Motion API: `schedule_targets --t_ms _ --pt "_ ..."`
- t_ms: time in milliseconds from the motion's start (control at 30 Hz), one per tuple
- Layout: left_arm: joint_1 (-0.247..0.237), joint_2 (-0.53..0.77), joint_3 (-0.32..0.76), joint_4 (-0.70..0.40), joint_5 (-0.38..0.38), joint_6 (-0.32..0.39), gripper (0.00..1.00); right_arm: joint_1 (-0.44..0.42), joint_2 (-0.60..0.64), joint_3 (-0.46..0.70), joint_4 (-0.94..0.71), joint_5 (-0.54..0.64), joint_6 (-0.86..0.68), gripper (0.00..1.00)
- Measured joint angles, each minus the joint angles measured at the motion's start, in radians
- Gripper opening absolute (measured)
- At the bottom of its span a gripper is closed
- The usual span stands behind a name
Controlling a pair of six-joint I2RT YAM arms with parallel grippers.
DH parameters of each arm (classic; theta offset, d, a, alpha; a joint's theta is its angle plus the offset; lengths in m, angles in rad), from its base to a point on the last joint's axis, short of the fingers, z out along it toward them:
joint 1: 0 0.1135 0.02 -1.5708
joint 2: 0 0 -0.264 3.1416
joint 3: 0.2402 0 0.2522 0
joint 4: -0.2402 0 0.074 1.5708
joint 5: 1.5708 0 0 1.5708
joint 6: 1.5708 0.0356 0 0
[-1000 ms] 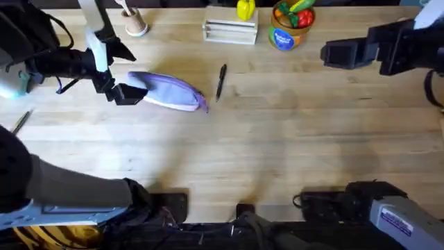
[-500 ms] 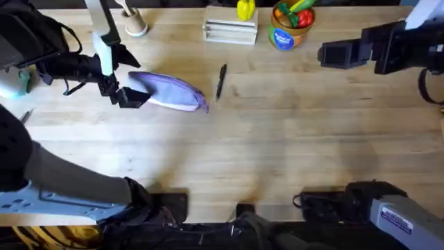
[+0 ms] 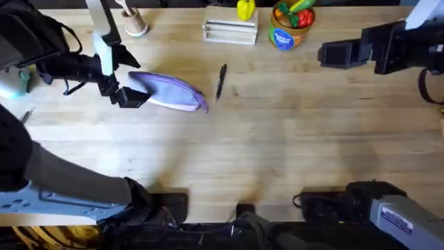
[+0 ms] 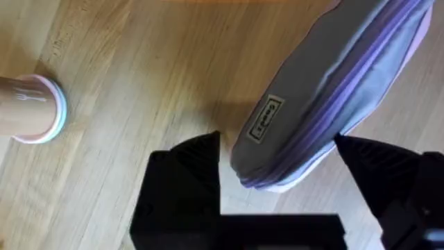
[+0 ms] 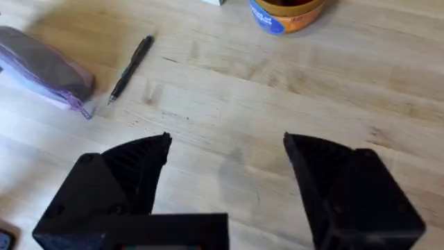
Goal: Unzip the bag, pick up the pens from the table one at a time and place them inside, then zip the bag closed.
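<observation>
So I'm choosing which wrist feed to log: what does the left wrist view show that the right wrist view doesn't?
Left wrist alone: a small sewn label on the soft lavender fabric pouch, whose end sits between the open left gripper fingers, and a round tan cup base with a pale rim.

Right wrist alone: the slim black pen lying beside the pouch, an orange tub with a blue label, and the open, empty right gripper.

Both: the pouch and the light wooden plank table.

The wooden table (image 3: 291, 139) carries the bag (image 3: 170, 90), a pen (image 3: 220, 82) just beside it, and a tan cup (image 3: 135, 26) behind it.
</observation>
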Motion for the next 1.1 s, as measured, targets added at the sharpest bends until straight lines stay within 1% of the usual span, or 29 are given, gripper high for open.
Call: schedule_targets --t_ms 100,267,333,600,833,900,933,1000,1067,1100 --pt "0.0 0.0 0.0 -0.008 -0.003 0.0 0.97 0.0 0.0 0.0 0.0 0.0 0.0 0.995" --pt "0.002 0.0 0.0 -0.033 -0.006 0.001 0.824 0.0 0.0 0.0 0.0 0.0 0.0 0.995" --pt "0.004 0.0 0.0 -0.035 -0.006 0.001 0.807 0.0 0.0 0.0 0.0 0.0 0.0 0.995" --pt "0.048 0.0 0.003 -0.059 0.003 0.003 0.755 0.0 0.0 0.0 0.0 0.0 0.0 0.995" --pt "0.073 0.0 0.004 -0.06 0.049 0.007 0.647 0.0 0.0 0.0 0.0 0.0 0.0 0.995" --pt "0.074 0.0 0.004 -0.058 0.054 0.008 0.561 0.0 0.0 0.0 0.0 0.0 0.0 0.995" --pt "0.074 0.0 0.006 -0.056 0.055 0.008 0.493 0.0 0.0 0.0 0.0 0.0 0.0 0.995" --pt "0.074 0.0 0.01 -0.056 0.056 0.009 0.408 0.0 0.0 0.0 0.0 0.0 0.0 0.995" --pt "0.076 0.0 0.013 -0.056 0.056 0.01 0.345 0.0 0.0 0.0 0.0 0.0 0.0 0.995" --pt "0.076 0.0 0.013 -0.057 0.056 0.011 0.284 0.0 0.0 0.0 0.0 0.0 0.0 0.995"
